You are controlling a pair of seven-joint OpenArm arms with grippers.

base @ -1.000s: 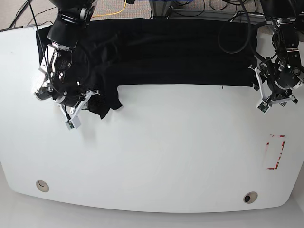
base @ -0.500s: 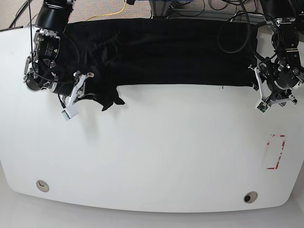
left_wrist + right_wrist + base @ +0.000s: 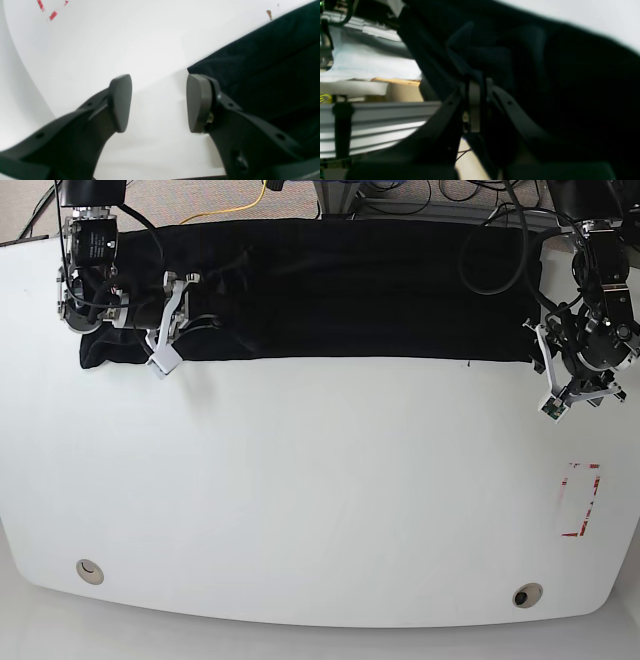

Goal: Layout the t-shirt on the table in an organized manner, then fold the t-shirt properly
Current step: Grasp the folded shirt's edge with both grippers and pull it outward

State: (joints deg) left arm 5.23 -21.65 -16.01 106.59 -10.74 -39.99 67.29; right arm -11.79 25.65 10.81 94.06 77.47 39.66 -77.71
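Pinching the t-shirt (image 3: pixel 340 290), the right tool (image 3: pixel 476 82) grips its corner.

Both arms are black, built of rounded, glossy housings joined in segments, with black cables looping along them. The left gripper (image 3: pixel 563 396) has white printed brackets at its base; seen from the left wrist, its fingers (image 3: pixel 120 102) are matte black plastic arms with small round screw holes, each ending in a flat, rounded dark grey pad. The right gripper (image 3: pixel 160 350) carries the same white bracket parts on a black body; in its wrist view the fingers (image 3: pixel 475 110) are black, with holes along them and a paler grey pad between
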